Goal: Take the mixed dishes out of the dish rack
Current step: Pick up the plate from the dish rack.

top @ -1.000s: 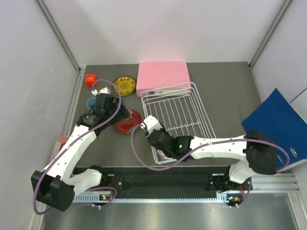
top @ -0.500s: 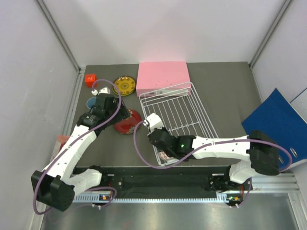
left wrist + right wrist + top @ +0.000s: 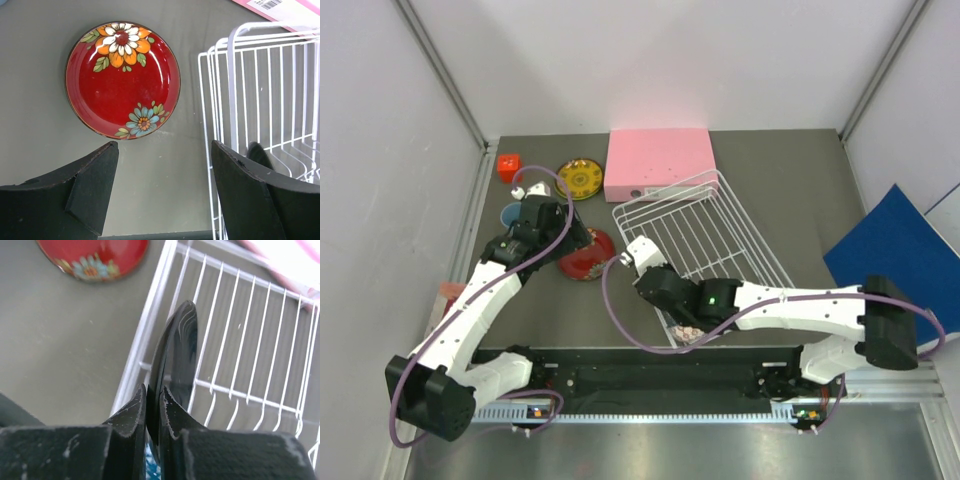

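My right gripper (image 3: 152, 390) is shut on the rim of a glossy black dish (image 3: 175, 340) that stands edge-on at the near left corner of the white wire dish rack (image 3: 240, 340). A blue patterned patch of the small bowl (image 3: 150, 460) shows below the fingers. From above, the right gripper (image 3: 680, 318) sits over the red-white bowl (image 3: 686, 331) at the rack's (image 3: 710, 230) near end. A red floral plate (image 3: 122, 80) lies flat on the table left of the rack (image 3: 260, 90). Just near of that plate (image 3: 585, 255), my left gripper (image 3: 165, 147) hovers open and empty.
A light blue cup (image 3: 510, 213) and a yellow patterned plate (image 3: 580, 179) rest on the table at the back left, by a small red cube (image 3: 507, 166). A flat pink box (image 3: 658, 162) touches the rack's far edge. A blue folder (image 3: 905, 260) leans at the right wall.
My right gripper closed on the black dish and drew right and up; the rack's near end swung right with it. The left arm stayed put.
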